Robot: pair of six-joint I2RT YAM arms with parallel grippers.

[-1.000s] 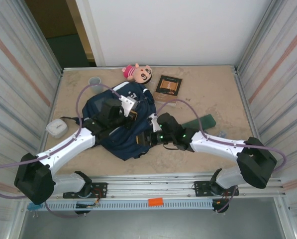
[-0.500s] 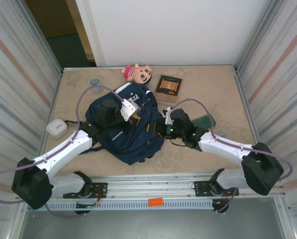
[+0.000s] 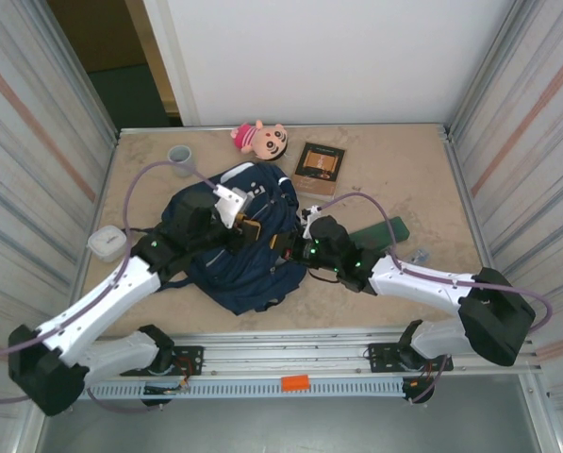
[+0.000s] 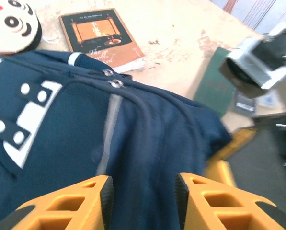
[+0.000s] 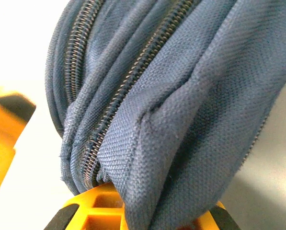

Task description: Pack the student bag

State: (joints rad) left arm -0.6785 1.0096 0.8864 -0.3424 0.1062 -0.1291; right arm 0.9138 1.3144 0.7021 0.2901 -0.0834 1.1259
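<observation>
The student bag (image 3: 248, 269), a navy-blue backpack with white patches, lies in the middle of the table. My left gripper (image 3: 250, 227) hovers over its upper part. In the left wrist view the gripper (image 4: 143, 197) is open, its orange fingers (image 4: 80, 203) apart, with bag fabric (image 4: 61, 120) below them and nothing gripped. My right gripper (image 3: 290, 247) is at the bag's right edge. In the right wrist view it (image 5: 145, 218) is shut on a bunched fold of the bag (image 5: 171, 96), with two zipper lines running through the fold.
A pink doll (image 3: 262, 139) and a dark book (image 3: 319, 162) lie behind the bag. A green case (image 3: 380, 233) lies to the right under my right arm. A grey cup (image 3: 180, 154) and a white box (image 3: 107, 243) sit at the left. Metal walls close in both sides.
My left gripper has opened and let go of the bag. My right gripper has shut on the bag's right edge. The bag has shifted and spread on the table.
</observation>
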